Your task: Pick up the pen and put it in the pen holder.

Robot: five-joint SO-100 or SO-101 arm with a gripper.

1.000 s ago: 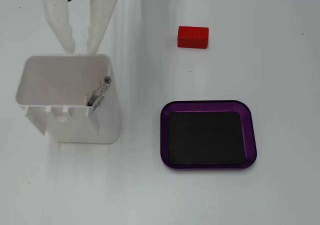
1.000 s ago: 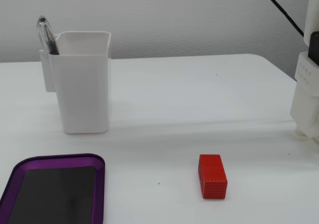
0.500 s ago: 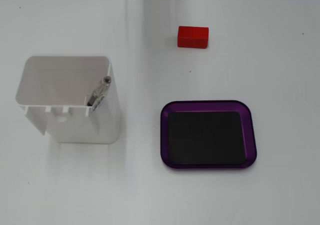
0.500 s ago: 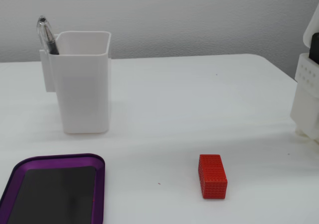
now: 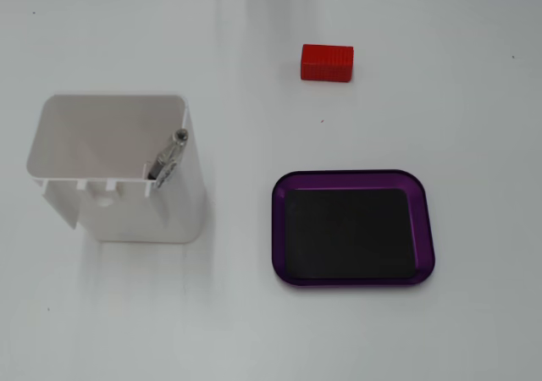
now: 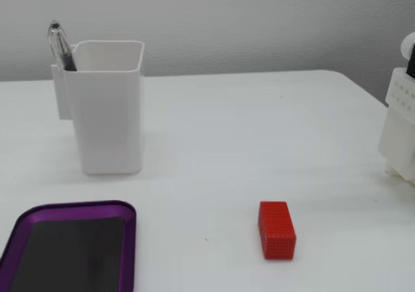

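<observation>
The pen [image 5: 168, 155] stands in the white pen holder [image 6: 107, 110], only its top showing above the rim. A red block [image 6: 277, 230] and a purple tray [image 5: 354, 229], cropped in one fixed view, lie on the counter [image 5: 254, 330]. The pincer is only partly visible, at the edge of both views.

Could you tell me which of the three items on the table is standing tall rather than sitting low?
The white pen holder with the pen in it; the purple tray lies flat and the red block is small and low.
</observation>
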